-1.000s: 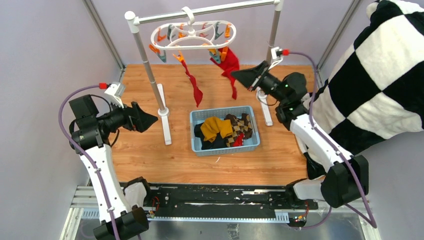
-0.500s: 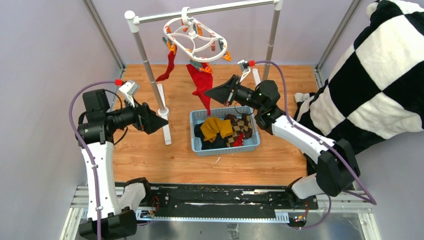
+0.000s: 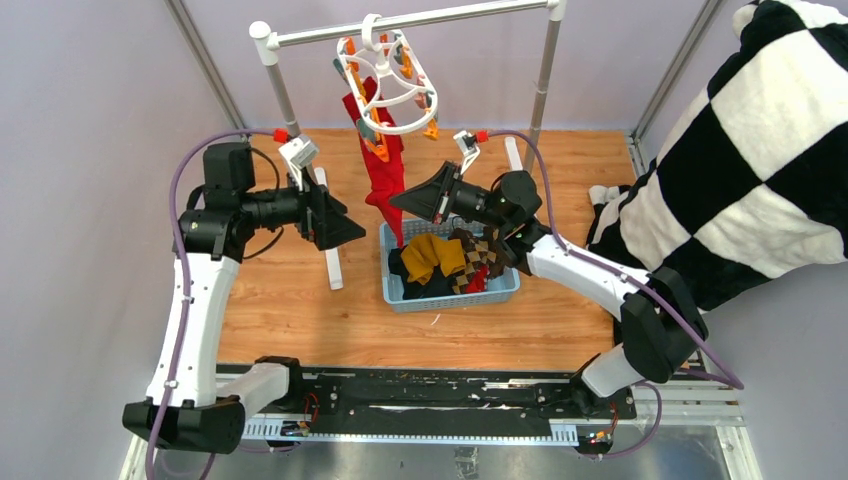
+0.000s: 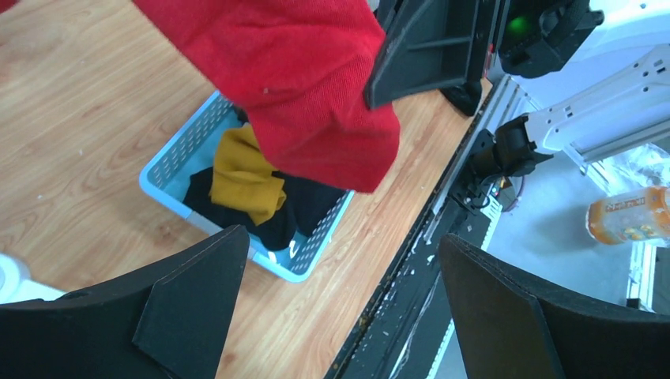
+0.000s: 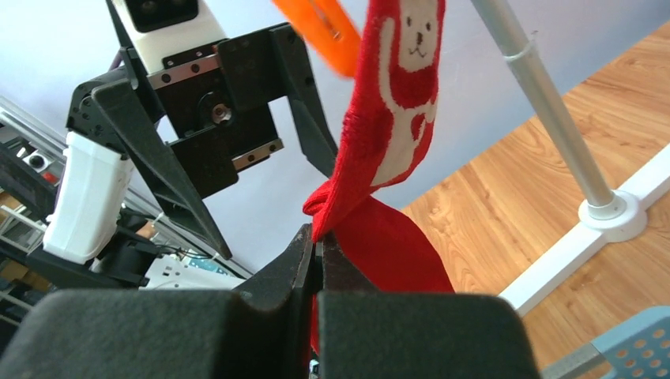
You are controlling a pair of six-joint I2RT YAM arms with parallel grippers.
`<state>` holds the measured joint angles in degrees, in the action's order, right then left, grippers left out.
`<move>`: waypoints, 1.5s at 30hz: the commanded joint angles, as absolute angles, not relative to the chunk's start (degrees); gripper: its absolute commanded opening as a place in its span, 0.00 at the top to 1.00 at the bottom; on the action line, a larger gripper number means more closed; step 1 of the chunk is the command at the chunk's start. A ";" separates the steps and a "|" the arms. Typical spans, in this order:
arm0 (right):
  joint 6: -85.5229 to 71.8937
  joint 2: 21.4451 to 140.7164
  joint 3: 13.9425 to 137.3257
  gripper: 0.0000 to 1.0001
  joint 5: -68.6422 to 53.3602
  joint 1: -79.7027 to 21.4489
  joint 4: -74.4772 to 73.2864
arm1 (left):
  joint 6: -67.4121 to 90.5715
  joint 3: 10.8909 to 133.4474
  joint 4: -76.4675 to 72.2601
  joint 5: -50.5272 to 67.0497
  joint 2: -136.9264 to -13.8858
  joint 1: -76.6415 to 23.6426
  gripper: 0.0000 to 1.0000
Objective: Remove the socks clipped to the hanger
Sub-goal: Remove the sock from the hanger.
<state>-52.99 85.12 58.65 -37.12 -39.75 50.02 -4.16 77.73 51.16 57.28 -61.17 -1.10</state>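
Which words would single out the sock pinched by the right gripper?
A grey rail crosses the back of the wooden table, and a white round hanger hangs from it. Under the hanger dangles a red sock, its lower end pinched by the right gripper. It shows a white animal face and is pegged up, whereas the socks in the blue basket lie loose.
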 commanded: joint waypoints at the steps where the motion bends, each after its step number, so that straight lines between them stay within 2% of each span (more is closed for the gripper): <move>1: -55.64 85.78 60.12 1.00 -38.58 -41.33 54.75 | -0.27 79.35 45.72 56.24 -63.45 -4.91 0.00; 9: -59.72 85.84 59.21 1.00 -39.10 -41.58 58.50 | 2.12 80.02 40.22 56.92 -65.10 -6.27 0.01; 16: -60.82 86.48 59.16 1.00 -40.35 -42.26 59.62 | 7.03 79.00 35.27 61.34 -66.32 -6.94 0.13; 24: -59.77 87.42 58.94 0.97 -41.64 -43.97 60.21 | 16.19 71.50 22.27 64.70 -61.07 -6.94 0.49; 25: -59.42 87.33 59.09 0.96 -41.66 -44.19 59.70 | 16.84 70.83 21.31 64.64 -60.83 -6.99 0.55; 27: -58.38 86.79 59.23 0.93 -41.57 -44.41 58.51 | 17.07 70.68 21.23 64.03 -61.04 -6.98 0.76; 29: -56.98 86.03 59.02 0.85 -41.14 -44.46 56.52 | 15.77 71.50 23.35 63.07 -61.49 -7.00 0.92; 31: -54.62 84.53 58.26 0.72 -39.31 -44.40 53.49 | 14.22 72.12 25.16 61.72 -61.42 -7.00 1.00; 34: -47.22 80.13 57.15 0.54 -32.54 -44.38 46.40 | 13.36 72.12 26.25 59.26 -60.40 -7.03 1.00; 37: -38.74 76.41 58.23 0.41 -23.54 -44.38 39.36 | 13.41 71.82 26.84 58.50 -59.77 -7.03 1.00; 41: -37.02 77.95 62.88 0.33 -20.29 -43.21 37.66 | 13.58 71.40 27.00 58.19 -59.06 -7.18 1.00; 45: -39.06 81.09 65.93 0.30 -19.55 -41.65 37.60 | 13.61 71.28 27.42 57.58 -58.72 -7.46 1.00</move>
<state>-40.84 78.50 62.76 -23.53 -43.24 40.05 13.93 71.33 26.33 58.48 -59.92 -6.61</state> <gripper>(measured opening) 0.694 0.036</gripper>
